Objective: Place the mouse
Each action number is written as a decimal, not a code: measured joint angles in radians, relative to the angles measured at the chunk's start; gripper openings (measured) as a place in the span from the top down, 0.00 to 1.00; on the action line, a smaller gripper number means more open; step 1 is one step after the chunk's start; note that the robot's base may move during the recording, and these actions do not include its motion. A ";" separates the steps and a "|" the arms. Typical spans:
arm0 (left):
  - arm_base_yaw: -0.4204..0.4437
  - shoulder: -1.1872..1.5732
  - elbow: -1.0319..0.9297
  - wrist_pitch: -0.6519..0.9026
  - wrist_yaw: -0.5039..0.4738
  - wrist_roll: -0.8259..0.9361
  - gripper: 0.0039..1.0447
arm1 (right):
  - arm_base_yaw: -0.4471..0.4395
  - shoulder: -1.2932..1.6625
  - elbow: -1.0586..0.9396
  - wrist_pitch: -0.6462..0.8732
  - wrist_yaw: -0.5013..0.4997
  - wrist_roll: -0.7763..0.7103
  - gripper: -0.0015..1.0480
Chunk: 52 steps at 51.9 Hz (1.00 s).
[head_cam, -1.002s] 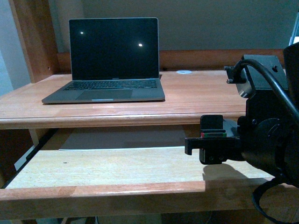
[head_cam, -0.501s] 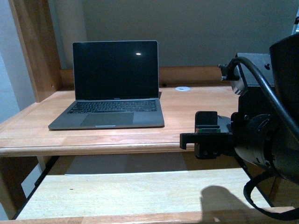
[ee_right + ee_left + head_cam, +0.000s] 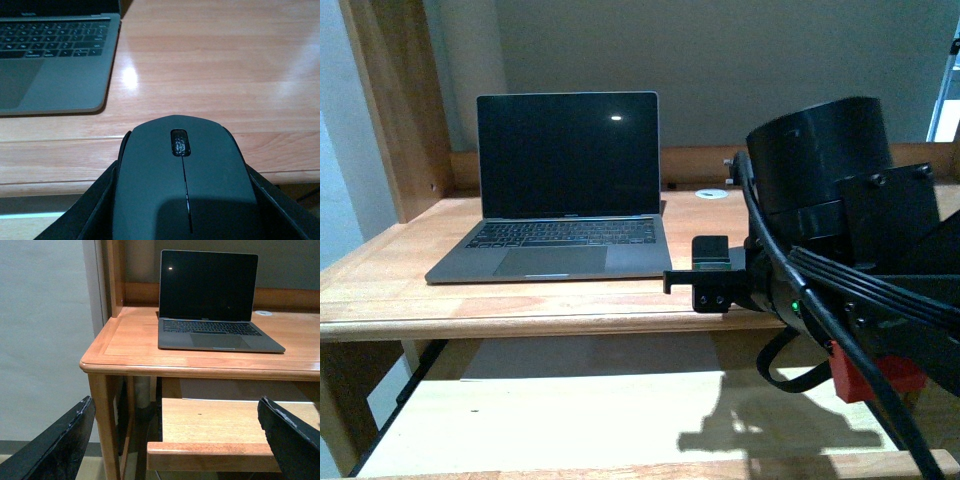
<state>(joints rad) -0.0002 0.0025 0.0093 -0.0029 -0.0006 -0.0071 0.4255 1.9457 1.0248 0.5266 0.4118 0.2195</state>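
Observation:
The mouse (image 3: 182, 185) is a matte black dome with a scroll wheel, and it fills the lower middle of the right wrist view. My right gripper (image 3: 185, 205) is shut on it, one black finger (image 3: 92, 212) on each flank. The mouse hangs just over the front edge of the wooden desk top (image 3: 210, 65), close to the grey laptop's (image 3: 55, 60) corner. In the front view the right gripper (image 3: 705, 283) sits level with the desk edge, right of the laptop (image 3: 565, 190); the mouse is hidden there. My left gripper (image 3: 172, 445) is open and holds nothing, off the desk's corner.
A pull-out shelf (image 3: 570, 420) lies under the desk top (image 3: 570, 305). A white round grommet (image 3: 712, 193) sits at the back of the desk. A wooden side panel (image 3: 385, 100) rises at the left. Bare wood lies right of the laptop.
My right gripper with the mouse has moved left and risen from beside the pull-out shelf to the desk edge. The arm now fills more of the front view.

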 joint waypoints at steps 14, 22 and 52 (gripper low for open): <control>0.000 0.000 0.000 0.000 0.000 0.000 0.06 | -0.039 0.101 0.050 -0.008 0.071 0.035 0.40; 0.000 0.000 0.000 0.000 0.000 0.000 0.06 | -0.069 0.129 0.109 -0.024 0.068 0.051 0.40; 0.000 0.000 0.000 0.000 0.000 0.000 0.06 | -0.113 0.246 0.304 -0.076 0.018 0.045 0.40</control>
<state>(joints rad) -0.0002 0.0025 0.0093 -0.0029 -0.0002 -0.0071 0.3126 2.1918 1.3285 0.4511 0.4297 0.2642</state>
